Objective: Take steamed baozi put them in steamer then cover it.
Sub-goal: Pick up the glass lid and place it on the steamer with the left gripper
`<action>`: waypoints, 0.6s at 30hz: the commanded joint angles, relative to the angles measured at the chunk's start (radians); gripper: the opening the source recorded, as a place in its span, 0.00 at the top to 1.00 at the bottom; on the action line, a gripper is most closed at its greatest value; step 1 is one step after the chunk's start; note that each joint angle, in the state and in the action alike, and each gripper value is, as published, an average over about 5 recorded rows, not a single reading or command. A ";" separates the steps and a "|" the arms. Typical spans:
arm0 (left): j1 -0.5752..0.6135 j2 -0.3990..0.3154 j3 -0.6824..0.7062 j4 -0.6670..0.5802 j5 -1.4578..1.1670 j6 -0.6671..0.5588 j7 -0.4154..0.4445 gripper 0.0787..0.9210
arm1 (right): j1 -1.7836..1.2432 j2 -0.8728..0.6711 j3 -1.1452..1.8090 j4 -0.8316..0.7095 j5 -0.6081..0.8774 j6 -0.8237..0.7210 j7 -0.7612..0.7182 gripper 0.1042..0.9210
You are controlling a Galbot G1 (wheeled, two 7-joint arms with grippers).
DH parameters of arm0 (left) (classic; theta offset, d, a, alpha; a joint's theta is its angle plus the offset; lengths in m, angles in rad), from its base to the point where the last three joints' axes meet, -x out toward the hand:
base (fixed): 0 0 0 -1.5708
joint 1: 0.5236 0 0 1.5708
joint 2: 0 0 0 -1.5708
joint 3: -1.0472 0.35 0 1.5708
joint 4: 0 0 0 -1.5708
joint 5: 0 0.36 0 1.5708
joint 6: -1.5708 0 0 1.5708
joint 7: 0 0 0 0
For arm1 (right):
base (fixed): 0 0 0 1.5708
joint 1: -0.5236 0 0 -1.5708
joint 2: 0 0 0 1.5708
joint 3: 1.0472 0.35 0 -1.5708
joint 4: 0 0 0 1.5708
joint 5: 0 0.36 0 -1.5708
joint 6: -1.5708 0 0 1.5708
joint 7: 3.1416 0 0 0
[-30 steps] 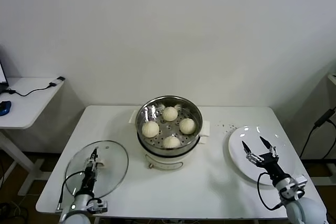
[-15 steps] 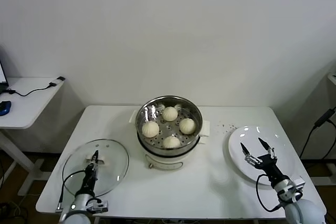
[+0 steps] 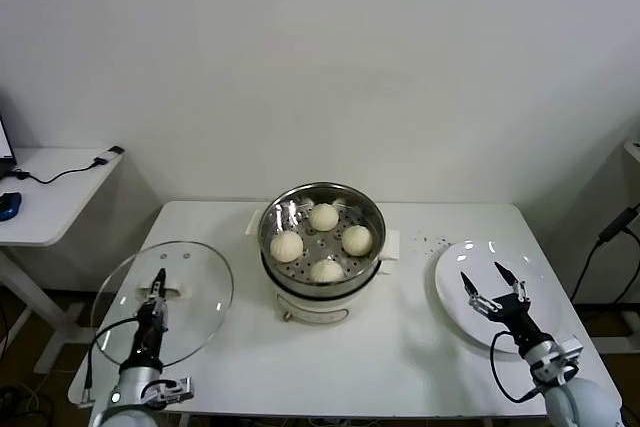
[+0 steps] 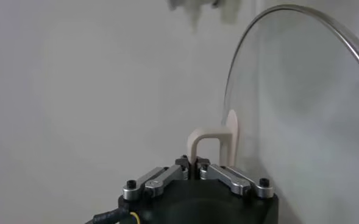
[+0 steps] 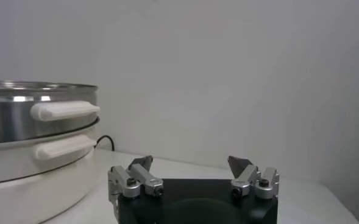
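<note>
Glass and rigid, the cover (image 3: 163, 303) hangs at the table's near left, tilted, its white handle (image 4: 214, 141) pinched in the clenched left gripper (image 3: 157, 309). It is likely heavy for that thin hold and breakable, so the handle's middle seems the only sound place to grip. The right gripper (image 3: 493, 284) idles with jaws spread over the white plate (image 3: 455, 257). Farther back, four steamed baozi (image 3: 324, 216) sit inside the steamer (image 3: 300, 204).
</note>
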 commanded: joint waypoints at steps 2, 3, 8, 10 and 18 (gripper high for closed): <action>0.073 0.181 0.132 -0.334 -0.031 0.380 0.093 0.92 | 0.009 -0.006 -0.006 -0.003 -0.023 -0.002 0.002 0.12; 0.062 0.200 0.152 -0.334 -0.033 0.401 0.106 0.92 | 0.011 -0.007 -0.008 -0.005 -0.026 -0.003 0.002 0.12; -0.044 0.275 0.300 -0.334 -0.021 0.508 0.197 0.92 | 0.031 -0.014 -0.020 -0.021 -0.040 -0.003 0.005 0.12; -0.116 0.294 0.381 -0.333 0.002 0.544 0.251 0.92 | 0.044 -0.015 -0.027 -0.030 -0.045 -0.003 0.007 0.12; -0.392 0.256 0.621 -0.317 0.134 0.630 0.536 0.92 | 0.081 -0.013 -0.043 -0.068 -0.056 -0.001 0.012 0.12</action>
